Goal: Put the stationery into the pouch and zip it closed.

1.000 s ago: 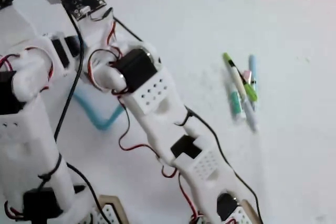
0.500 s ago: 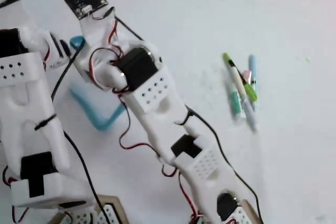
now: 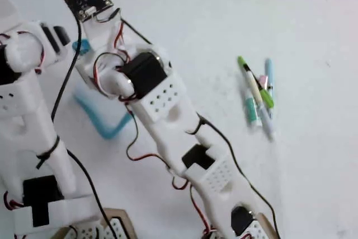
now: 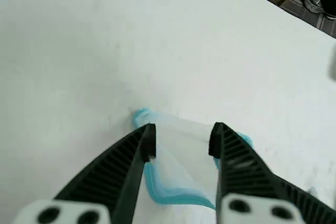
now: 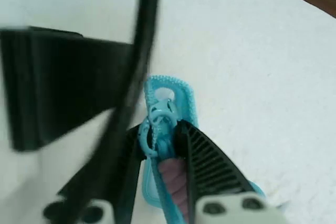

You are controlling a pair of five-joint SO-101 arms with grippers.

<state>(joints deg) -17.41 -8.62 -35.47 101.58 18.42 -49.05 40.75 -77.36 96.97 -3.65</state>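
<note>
Pouch, translucent with blue trim: left-centre of the high view, partly under the right arm. Its long axis runs roughly top to bottom of frame, with one blue corner pointing at the lower edge.
Pens, small cluster: right-centre on the white table, well apart from the pouch. Long axes run near top to bottom, tilted toward lower right; none lie in the pouch.
Right gripper: clamped on the pouch's zipper end, with a pinkish shape between the jaws, kind unclear.
Left gripper: jaws parted, holding nothing, with the pouch's corner seen between its tips.
Change over the last half-second: the left arm at frame left has shifted its upper links. Pouch, pens and right arm are unmoved.
</note>
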